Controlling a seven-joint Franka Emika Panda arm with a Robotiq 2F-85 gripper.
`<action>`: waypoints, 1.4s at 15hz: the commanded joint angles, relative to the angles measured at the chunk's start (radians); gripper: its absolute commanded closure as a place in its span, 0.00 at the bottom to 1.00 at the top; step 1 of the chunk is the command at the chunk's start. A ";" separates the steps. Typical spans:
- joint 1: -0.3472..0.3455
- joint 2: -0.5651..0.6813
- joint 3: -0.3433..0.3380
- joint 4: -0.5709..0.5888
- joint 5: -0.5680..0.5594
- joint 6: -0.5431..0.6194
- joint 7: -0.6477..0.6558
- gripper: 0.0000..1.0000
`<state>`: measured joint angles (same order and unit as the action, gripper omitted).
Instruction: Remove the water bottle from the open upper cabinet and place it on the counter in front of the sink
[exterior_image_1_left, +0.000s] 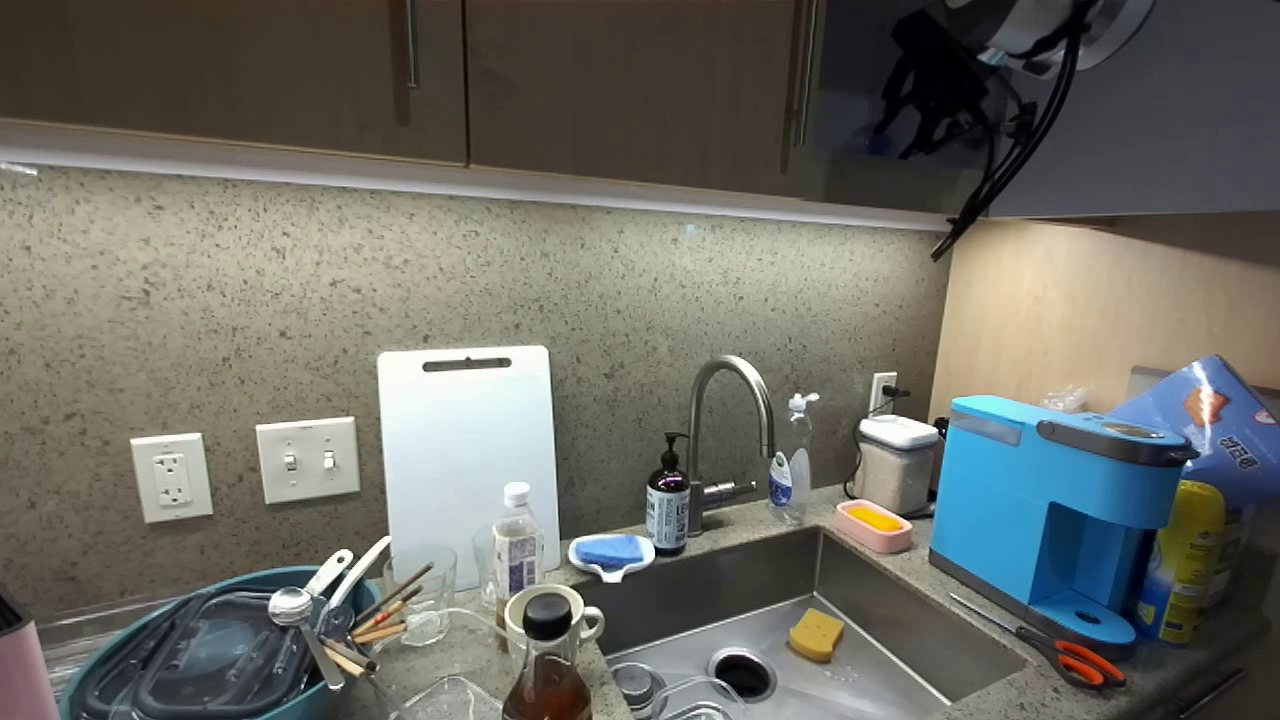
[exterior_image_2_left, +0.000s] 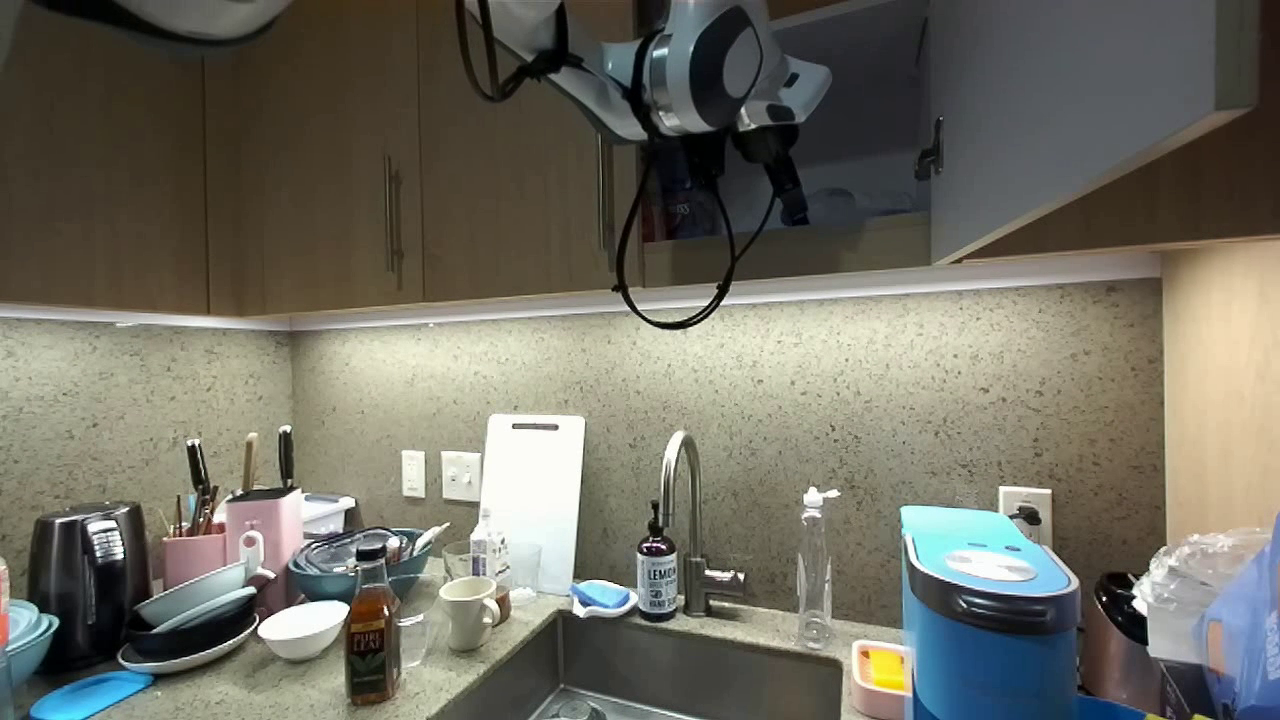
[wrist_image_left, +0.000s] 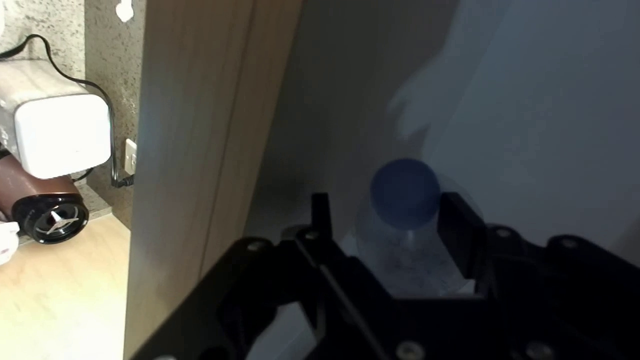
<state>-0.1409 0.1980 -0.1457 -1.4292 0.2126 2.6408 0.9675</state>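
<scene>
1. We judge grasping to be the step in hand: the water bottle (wrist_image_left: 406, 210) is inside the upper cabinet (exterior_image_2_left: 860, 120), between the parted jaws of the gripper (wrist_image_left: 385, 205).
2. Next we should close on it, then bring it out and down to the surface (exterior_image_2_left: 450, 675) in front of the sink (exterior_image_2_left: 700, 655).
3. Our arm (exterior_image_2_left: 700, 75) reaches across high above the sink, gripper angled downward.

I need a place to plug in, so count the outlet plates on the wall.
2: the left plate, beside the switch plate; the right plate, holding a plug, near the white-lidded container. Others may be hidden.
</scene>
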 joint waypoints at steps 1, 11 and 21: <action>-0.004 0.024 0.003 0.042 0.043 -0.018 -0.008 0.72; -0.007 0.030 0.015 0.067 0.059 -0.033 -0.010 0.73; -0.008 0.095 0.017 0.127 0.079 -0.055 -0.010 0.29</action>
<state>-0.1409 0.2379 -0.1355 -1.3723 0.2543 2.6259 0.9674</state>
